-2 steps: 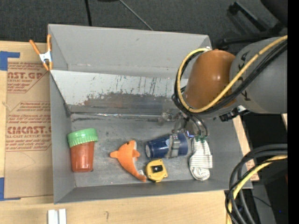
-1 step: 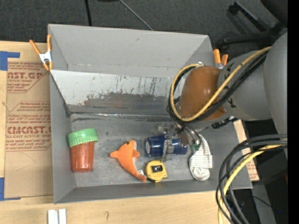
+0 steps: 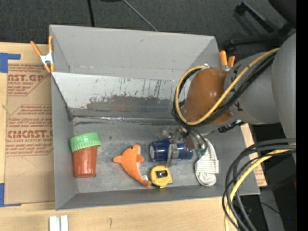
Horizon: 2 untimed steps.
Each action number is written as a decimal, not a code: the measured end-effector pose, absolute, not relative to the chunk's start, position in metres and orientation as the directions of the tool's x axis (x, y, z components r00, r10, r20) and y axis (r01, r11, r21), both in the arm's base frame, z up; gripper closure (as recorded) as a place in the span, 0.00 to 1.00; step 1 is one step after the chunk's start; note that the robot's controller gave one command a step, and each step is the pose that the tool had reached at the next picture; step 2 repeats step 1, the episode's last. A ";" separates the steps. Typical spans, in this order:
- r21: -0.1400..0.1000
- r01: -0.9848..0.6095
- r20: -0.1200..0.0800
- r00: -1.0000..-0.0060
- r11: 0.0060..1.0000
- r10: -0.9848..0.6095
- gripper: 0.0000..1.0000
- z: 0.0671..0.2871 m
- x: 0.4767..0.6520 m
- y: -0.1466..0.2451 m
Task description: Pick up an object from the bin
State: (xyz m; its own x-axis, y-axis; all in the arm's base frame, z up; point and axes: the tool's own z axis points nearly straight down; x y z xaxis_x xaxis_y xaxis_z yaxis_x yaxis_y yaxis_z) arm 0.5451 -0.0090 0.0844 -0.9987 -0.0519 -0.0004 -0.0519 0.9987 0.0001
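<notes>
The gripper [image 3: 184, 144] sits low against the dark blue cylinder [image 3: 162, 150] at the bin's [image 3: 120, 57] lower right, its jaws parted or closed I cannot tell, so the grasp seems in hand, and next comes a firm clamp, then a clean lift.

The grey arm [image 3: 284, 85] comes in from the right side, thick and round, and it bends downward at its end. On the wrist sits a smooth orange cover [image 3: 204, 97], shaped like a dome, and it leans to the left and down. Black and yellow cables [image 3: 179, 93] make a wide loop around this cover and run back along the arm to the right. More of the same cables hang in loops [image 3: 240, 177] lower on the right, under the arm. Below the cover is the gripper [image 3: 185, 142], a small dark metal part, pointing down and held low.
</notes>
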 end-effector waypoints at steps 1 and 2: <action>-0.002 -0.031 -0.012 -0.999 1.000 -0.031 1.00 0.270 0.567 -0.023; -0.002 -0.031 -0.012 -0.999 1.000 -0.031 1.00 0.270 0.567 -0.023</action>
